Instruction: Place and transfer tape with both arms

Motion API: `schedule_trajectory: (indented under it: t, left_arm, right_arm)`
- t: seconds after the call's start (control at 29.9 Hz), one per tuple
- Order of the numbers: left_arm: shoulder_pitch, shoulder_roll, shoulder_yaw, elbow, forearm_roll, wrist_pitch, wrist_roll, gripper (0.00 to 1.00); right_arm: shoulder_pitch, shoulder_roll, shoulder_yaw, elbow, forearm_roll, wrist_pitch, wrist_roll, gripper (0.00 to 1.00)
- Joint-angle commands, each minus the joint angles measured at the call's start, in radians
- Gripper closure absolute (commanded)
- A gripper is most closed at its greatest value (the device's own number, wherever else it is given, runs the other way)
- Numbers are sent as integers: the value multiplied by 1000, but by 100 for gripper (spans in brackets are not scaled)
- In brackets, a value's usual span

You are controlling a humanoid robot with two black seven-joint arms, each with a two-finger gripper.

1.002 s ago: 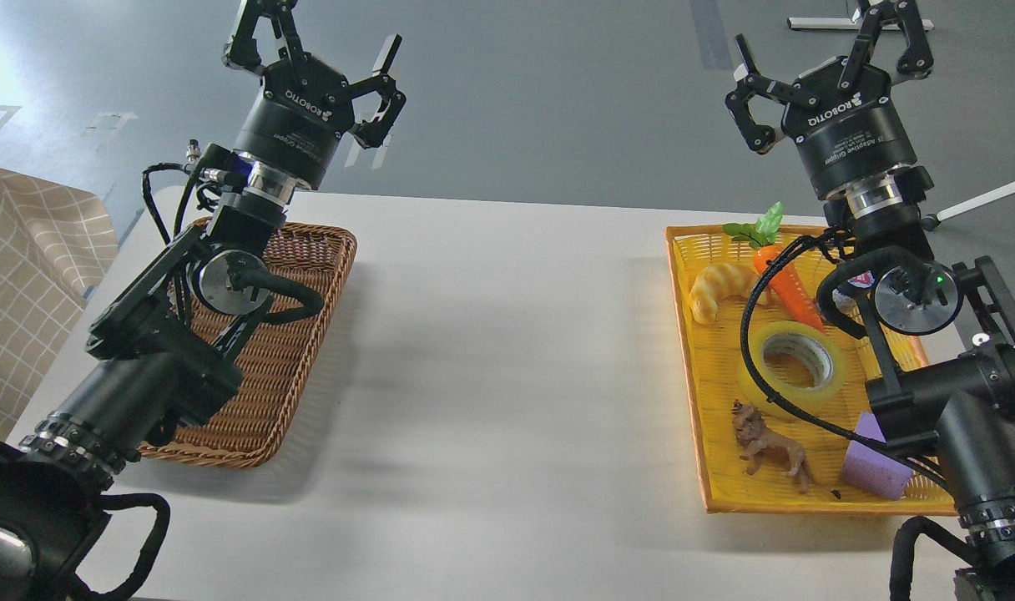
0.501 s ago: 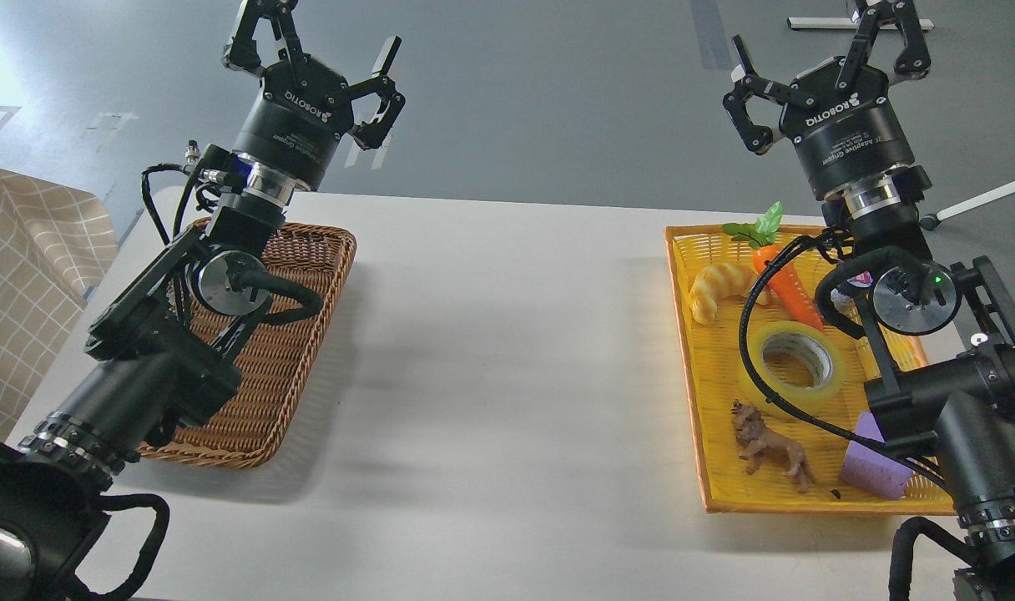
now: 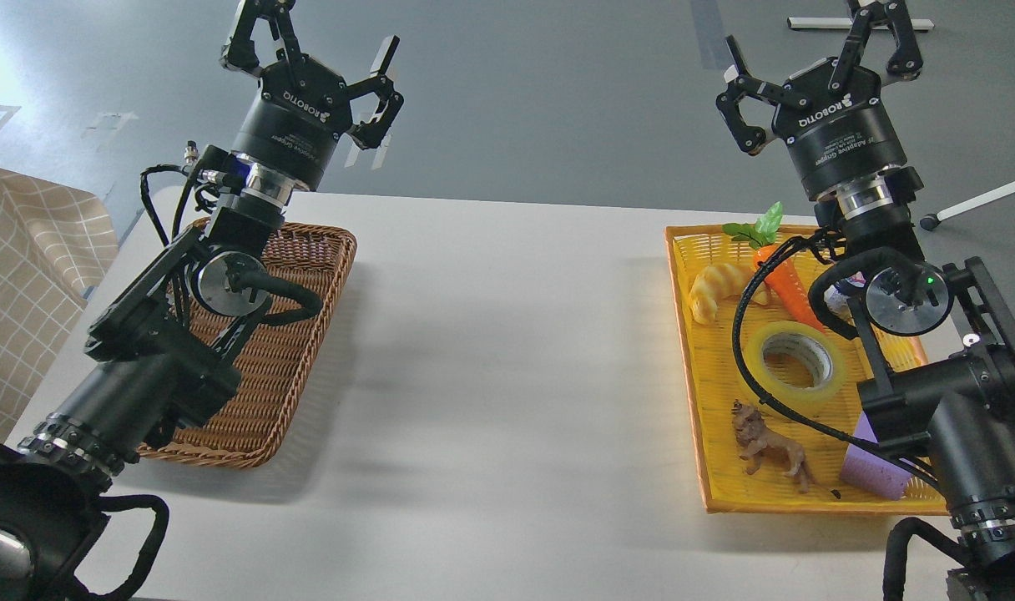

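The tape (image 3: pixel 795 366), a translucent yellow roll with a grey-white core, lies flat in the yellow tray (image 3: pixel 699 401) at the right. A black cable of my right arm crosses in front of it. My right gripper (image 3: pixel 812 50) is open and empty, raised high beyond the tray's far end, fingers spread and pointing up. My left gripper (image 3: pixel 315 50) is open and empty too, raised above the far end of the brown wicker basket (image 3: pixel 307 334) at the left.
The yellow tray also holds a croissant (image 3: pixel 716 288), a toy carrot (image 3: pixel 779 280), a brown toy lion (image 3: pixel 770 446) and a purple foam cube (image 3: pixel 875 472). The white table (image 3: pixel 507 376) lies between basket and tray. A checked cloth (image 3: pixel 23 275) hangs at the left.
My right gripper and forearm have shifted slightly left. The left arm and the tape have not moved.
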Motion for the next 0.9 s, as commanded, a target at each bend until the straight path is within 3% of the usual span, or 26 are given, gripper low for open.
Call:
schedule_trajectory:
  t: [0.0, 0.87]
  left_arm:
    - [-1, 0, 0, -1, 0, 0, 0, 2]
    - [5, 0, 5, -1, 0, 0, 14, 2]
  right_arm:
    - [1, 0, 0, 0, 0, -1, 0, 2]
    - [-11, 0, -1, 3, 0, 1, 1, 0]
